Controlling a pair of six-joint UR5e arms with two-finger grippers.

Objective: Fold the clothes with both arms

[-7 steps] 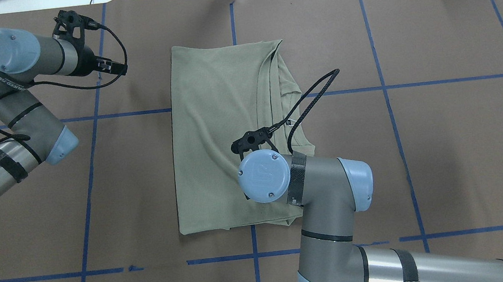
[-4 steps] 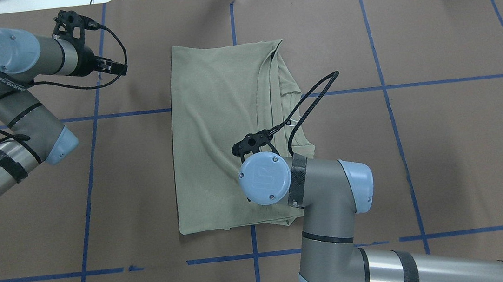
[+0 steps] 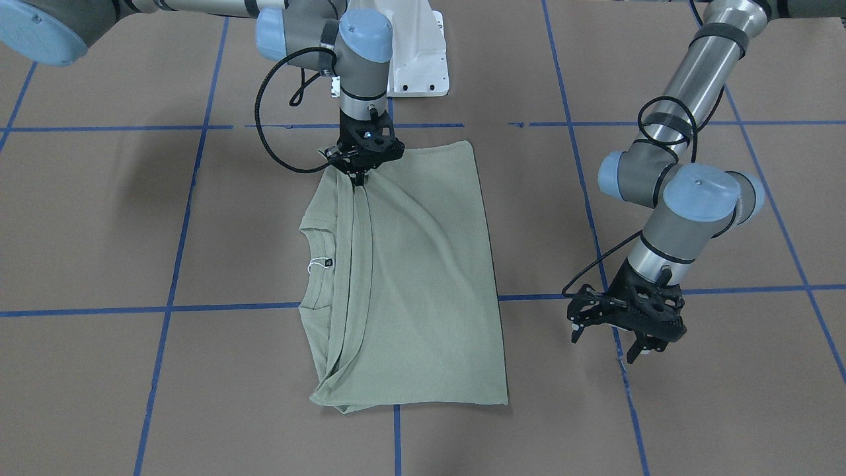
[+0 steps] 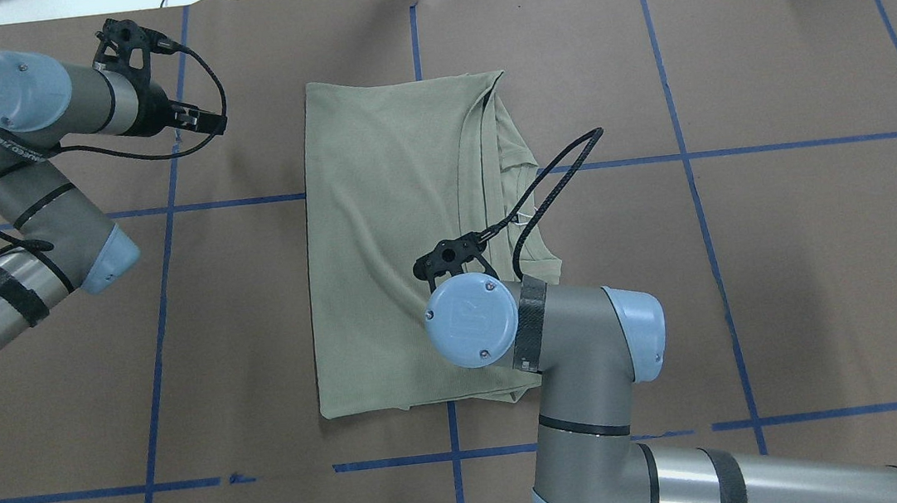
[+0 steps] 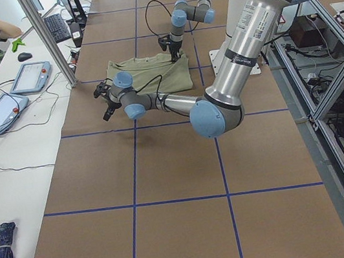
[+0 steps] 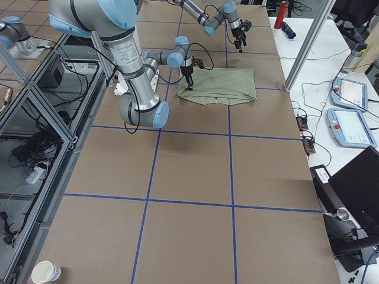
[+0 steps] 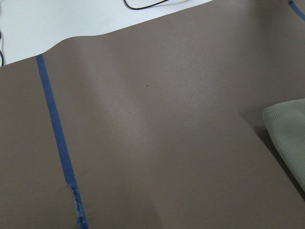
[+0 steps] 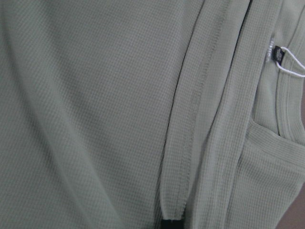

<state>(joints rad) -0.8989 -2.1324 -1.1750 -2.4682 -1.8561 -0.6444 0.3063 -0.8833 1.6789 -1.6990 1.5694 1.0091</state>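
1. Front view: a pale green, soft knit shirt with long sleeves (image 3: 423, 277) lay flat on the brown paper table with blue tape lines (image 3: 99, 231), folded into a long shape; the black two-finger right gripper (image 3: 360, 177) pointed down on the shirt's folded edge at the robot's end, and its fingers looked pinched together on the cloth, since the creases ran towards it; the black two-finger left gripper (image 3: 608, 344) hung near the table, well apart from the shirt, fingers apart and empty; a small black neck tag with a white loop (image 3: 328, 263) showed at the collar.
2. Overhead view: the shirt (image 4: 388, 233) sat in the middle; the right arm's wrist hid its fingers; the left gripper (image 4: 211, 120) was spread and held nothing.
3. Left side view: the shirt (image 5: 149, 67) lay between both arms.
4. Right side view: the shirt (image 6: 228, 86) looked flat and thin.
5. Left wrist view: only a corner of the shirt (image 7: 288, 133) showed.
6. Right wrist view: ribbed cloth, seams and the neck tag (image 8: 279, 55) filled the picture.
7. My guess: the shirt is light, soft and floppy, not slippery, and cannot break; it will sag and bunch, so each gripper should hold an end of the same edge, catching every layer.
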